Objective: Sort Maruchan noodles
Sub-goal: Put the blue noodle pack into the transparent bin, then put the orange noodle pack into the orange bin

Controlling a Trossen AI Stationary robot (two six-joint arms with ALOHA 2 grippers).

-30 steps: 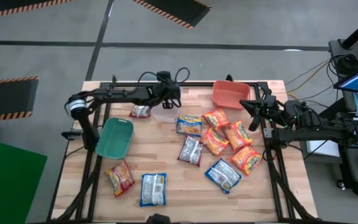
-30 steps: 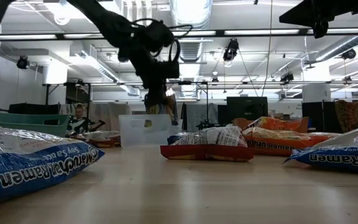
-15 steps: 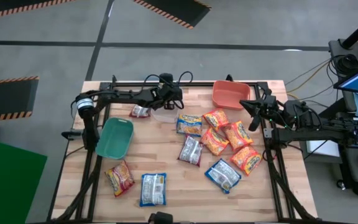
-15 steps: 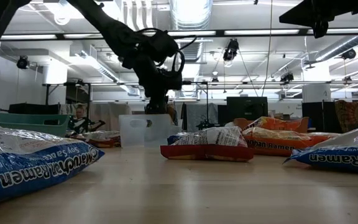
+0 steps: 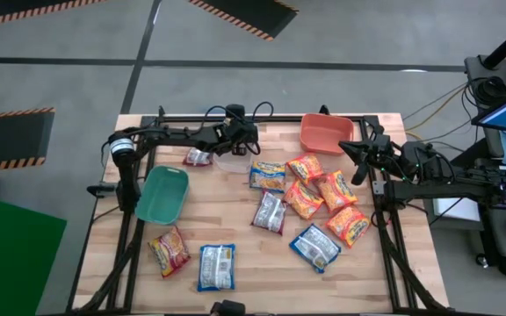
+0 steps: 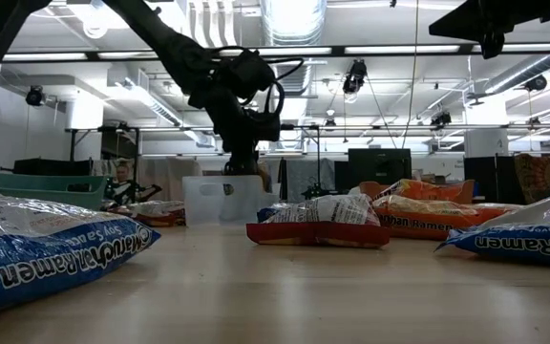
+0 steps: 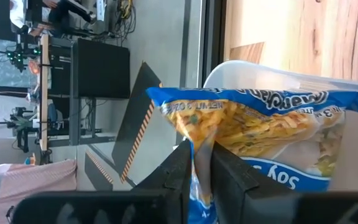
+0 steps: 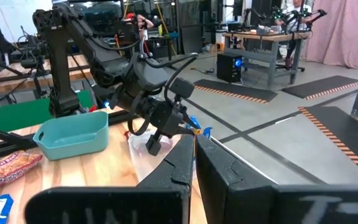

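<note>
From above, the left gripper hovers over the clear bin at the back of the plank table. Its wrist cam shows fingers pinching a crinkly blue-and-yellow ramen packet, probably inside that bin. The right gripper sits parked, fingers together.

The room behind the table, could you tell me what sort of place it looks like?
Probably a robotics lab or workshop: hazard-striped floor mats, exposed ceiling ducts, and desks with computers.
</note>
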